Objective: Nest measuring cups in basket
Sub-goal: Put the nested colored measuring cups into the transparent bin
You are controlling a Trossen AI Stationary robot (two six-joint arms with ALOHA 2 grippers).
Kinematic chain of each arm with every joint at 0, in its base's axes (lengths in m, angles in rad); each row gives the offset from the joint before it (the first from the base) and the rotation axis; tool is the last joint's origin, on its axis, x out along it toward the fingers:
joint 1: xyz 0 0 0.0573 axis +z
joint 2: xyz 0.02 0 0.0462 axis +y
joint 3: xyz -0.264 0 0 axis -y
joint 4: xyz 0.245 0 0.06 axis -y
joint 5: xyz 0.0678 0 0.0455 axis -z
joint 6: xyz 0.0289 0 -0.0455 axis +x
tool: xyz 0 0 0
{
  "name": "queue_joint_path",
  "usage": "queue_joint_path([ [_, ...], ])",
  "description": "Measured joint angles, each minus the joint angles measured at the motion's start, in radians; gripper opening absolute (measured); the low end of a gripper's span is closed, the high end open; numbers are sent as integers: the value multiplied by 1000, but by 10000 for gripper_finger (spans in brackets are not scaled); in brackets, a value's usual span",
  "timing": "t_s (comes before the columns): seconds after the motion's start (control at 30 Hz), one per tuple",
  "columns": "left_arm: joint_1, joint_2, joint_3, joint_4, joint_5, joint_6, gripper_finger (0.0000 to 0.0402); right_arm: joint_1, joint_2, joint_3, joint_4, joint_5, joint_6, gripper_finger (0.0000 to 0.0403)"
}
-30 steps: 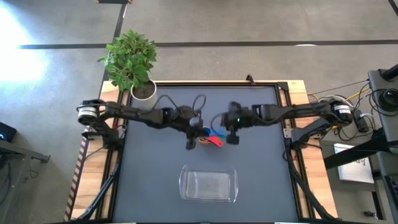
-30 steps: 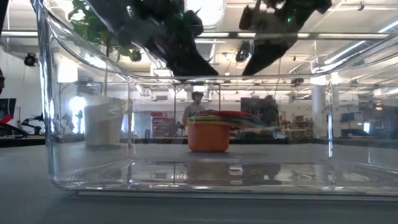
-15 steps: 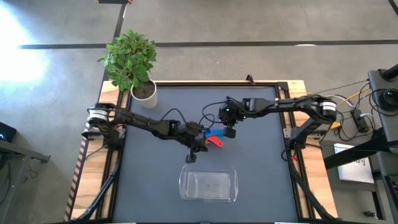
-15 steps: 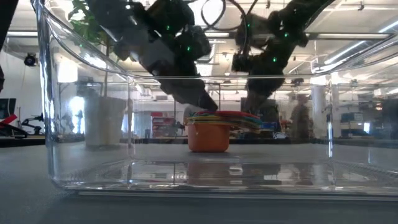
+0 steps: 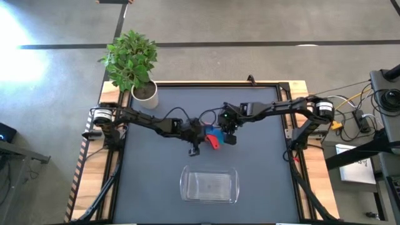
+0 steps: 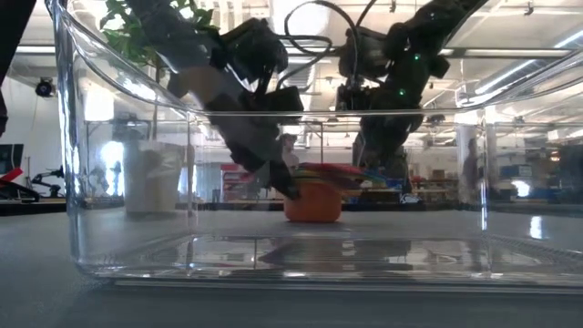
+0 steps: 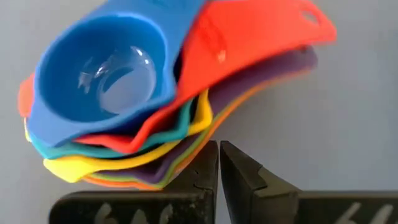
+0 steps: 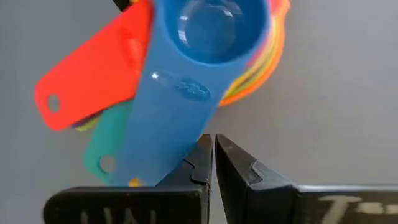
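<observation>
Nesting looks done: the measuring cups (image 5: 214, 137) sit stacked, blue on top, handles fanned, on the desk (image 5: 262, 181) at center, about 12 o'clock of the basket (image 5: 209, 185), apart from it. Basket holds nothing yet, so moving the stack in is left. Left gripper (image 5: 194, 150) at the stack's 8 o'clock, right gripper (image 5: 229, 139) at its 3 o'clock, both fingers clenched, grasping nothing.

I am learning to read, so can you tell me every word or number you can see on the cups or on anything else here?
No text here can be read.
Blue plastic measuring cup: a small raised mark on its flat handle, too blurred to read.
Red plastic measuring cup: a small raised mark on its handle, too blurred to read.
Papers on the floor beside the table: marks too small to read.
</observation>
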Motion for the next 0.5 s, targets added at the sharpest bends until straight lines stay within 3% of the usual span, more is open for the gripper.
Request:
queue_joint_path([
  [0.5, 33, -3, 0, 107, -7, -26, 0, 103, -2, 0, 18, -2, 59, 8],
])
